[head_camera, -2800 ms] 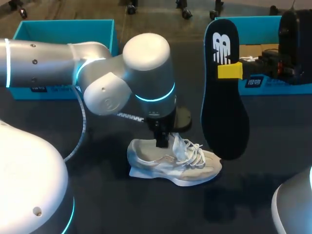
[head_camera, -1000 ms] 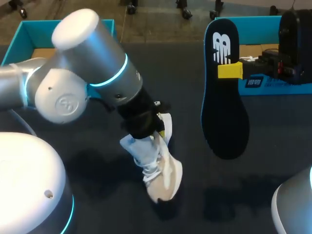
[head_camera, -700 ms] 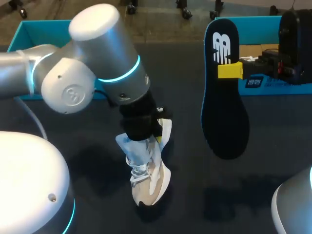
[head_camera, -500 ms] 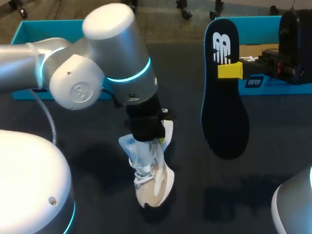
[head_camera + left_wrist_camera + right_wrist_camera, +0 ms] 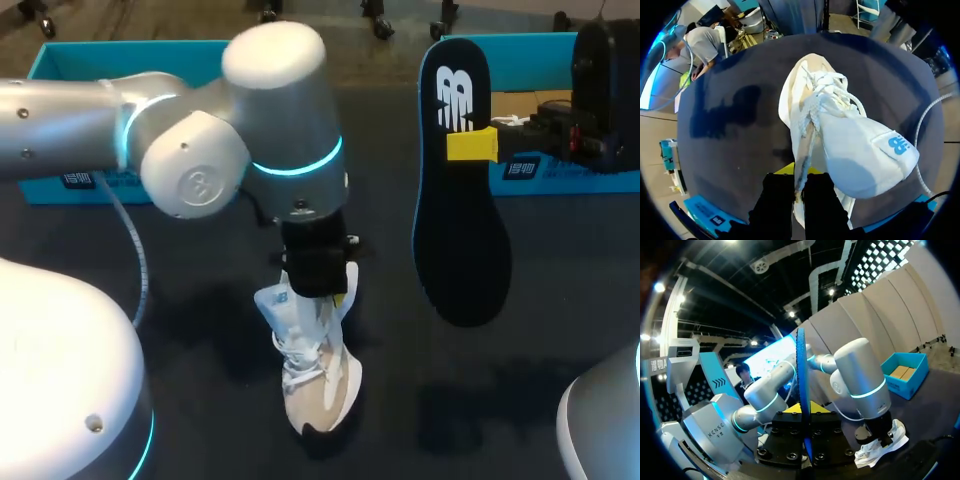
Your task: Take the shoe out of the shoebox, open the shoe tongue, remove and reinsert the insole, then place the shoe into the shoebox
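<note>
A beige and white shoe (image 5: 315,375) hangs toe-down over the dark table, its toe at or just above the surface. My left gripper (image 5: 332,292) is shut on the rim of its opening. In the left wrist view the shoe (image 5: 810,95) stretches away from the gripper (image 5: 799,192), and the white tongue (image 5: 865,155) with a blue logo is folded out to one side. My right gripper (image 5: 470,146) is shut on the black insole (image 5: 460,220) and holds it upright above the table. The right wrist view shows the insole (image 5: 802,390) edge-on between the yellow tips.
One teal shoebox (image 5: 130,52) stands at the table's back left, behind my left arm. Another teal shoebox (image 5: 545,165) sits at the back right by my right arm. The left arm's cable (image 5: 135,265) hangs over the table's left part.
The left arm lifted the shoe off the table, turned it toe-down, and has swung it a little to the right. The right gripper and the insole have stayed put.
</note>
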Motion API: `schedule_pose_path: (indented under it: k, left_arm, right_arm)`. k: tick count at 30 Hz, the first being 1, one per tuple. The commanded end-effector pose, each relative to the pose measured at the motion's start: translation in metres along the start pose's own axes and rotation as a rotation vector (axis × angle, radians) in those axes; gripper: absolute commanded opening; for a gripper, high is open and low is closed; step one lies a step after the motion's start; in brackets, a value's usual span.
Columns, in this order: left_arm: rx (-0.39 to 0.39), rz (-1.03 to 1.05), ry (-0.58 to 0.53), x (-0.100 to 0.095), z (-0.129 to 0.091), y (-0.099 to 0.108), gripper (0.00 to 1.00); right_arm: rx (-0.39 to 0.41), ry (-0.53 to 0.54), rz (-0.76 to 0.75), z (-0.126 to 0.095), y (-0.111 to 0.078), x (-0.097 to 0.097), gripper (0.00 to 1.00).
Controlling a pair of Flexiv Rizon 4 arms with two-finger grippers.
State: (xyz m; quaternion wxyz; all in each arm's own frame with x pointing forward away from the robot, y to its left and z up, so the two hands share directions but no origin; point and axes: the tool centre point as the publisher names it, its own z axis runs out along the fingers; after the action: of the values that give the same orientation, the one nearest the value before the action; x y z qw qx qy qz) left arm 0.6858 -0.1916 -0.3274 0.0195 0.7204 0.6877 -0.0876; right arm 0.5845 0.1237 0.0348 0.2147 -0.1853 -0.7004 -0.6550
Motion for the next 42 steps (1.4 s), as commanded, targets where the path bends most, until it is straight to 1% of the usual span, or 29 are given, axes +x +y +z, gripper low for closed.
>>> schedule_pose_path:
  k: [1, 7, 16, 17, 18, 19, 20, 24, 25, 29, 32, 35, 36, 38, 40, 42]
  left_arm:
    - [0.002, 0.0, 0.027, -0.011, 0.012, 0.002, 0.0]
    - [-0.01, -0.001, 0.052, -0.016, 0.027, 0.003, 0.0]
    - [-0.031, -0.005, 0.058, -0.021, 0.04, 0.007, 0.0]
    - [-0.036, -0.003, 0.058, -0.021, 0.04, 0.007, 0.22]
    - [-0.037, -0.003, 0.057, -0.021, 0.04, 0.008, 0.46]
    - [-0.043, -0.007, 0.055, -0.021, 0.04, 0.008, 0.84]
    - [-0.048, -0.008, 0.052, -0.021, 0.04, 0.008, 0.99]
    - [-0.073, -0.01, 0.008, -0.019, 0.029, 0.009, 1.0]
    - [-0.092, -0.009, -0.009, -0.018, 0.025, 0.009, 1.0]
    - [-0.126, -0.03, -0.091, -0.016, 0.005, 0.012, 1.0]
    - [-0.146, -0.061, -0.216, -0.014, -0.019, 0.019, 1.0]
    - [-0.158, -0.075, -0.332, -0.015, -0.038, 0.023, 1.0]
    - [-0.154, -0.081, -0.424, -0.017, -0.052, 0.026, 1.0]
    - [-0.157, -0.091, -0.542, -0.021, -0.068, 0.03, 1.0]
    - [-0.136, -0.094, -0.635, -0.025, -0.085, 0.031, 1.0]
    - [-0.141, -0.096, -0.721, -0.028, -0.1, 0.03, 1.0]
  right_arm:
    - [0.005, 0.004, 0.001, 0.003, 0.002, -0.003, 0.0]
    - [0.005, 0.004, 0.001, 0.003, 0.002, -0.003, 0.0]
    - [0.005, 0.004, 0.001, 0.003, 0.002, -0.003, 0.0]
    - [0.005, 0.004, 0.001, 0.003, 0.002, -0.003, 0.0]
    - [0.005, 0.004, 0.001, 0.003, 0.002, -0.003, 0.0]
    - [0.005, 0.004, 0.001, 0.003, 0.002, -0.003, 0.0]
    - [0.005, 0.004, 0.001, 0.003, 0.002, -0.003, 0.0]
    - [0.005, 0.004, 0.001, 0.003, 0.002, -0.003, 0.0]
    - [0.005, 0.004, 0.001, 0.003, 0.002, -0.003, 0.0]
    - [0.005, 0.004, 0.001, 0.003, 0.002, -0.003, 0.0]
    - [0.005, 0.004, 0.001, 0.003, 0.002, -0.003, 0.0]
    - [0.005, 0.004, 0.001, 0.003, 0.002, -0.003, 0.0]
    - [0.005, 0.004, 0.001, 0.003, 0.002, -0.003, 0.0]
    - [0.005, 0.004, 0.001, 0.003, 0.002, -0.003, 0.0]
    - [0.005, 0.004, 0.001, 0.003, 0.002, -0.003, 0.0]
    - [0.005, 0.004, 0.001, 0.003, 0.002, -0.003, 0.0]
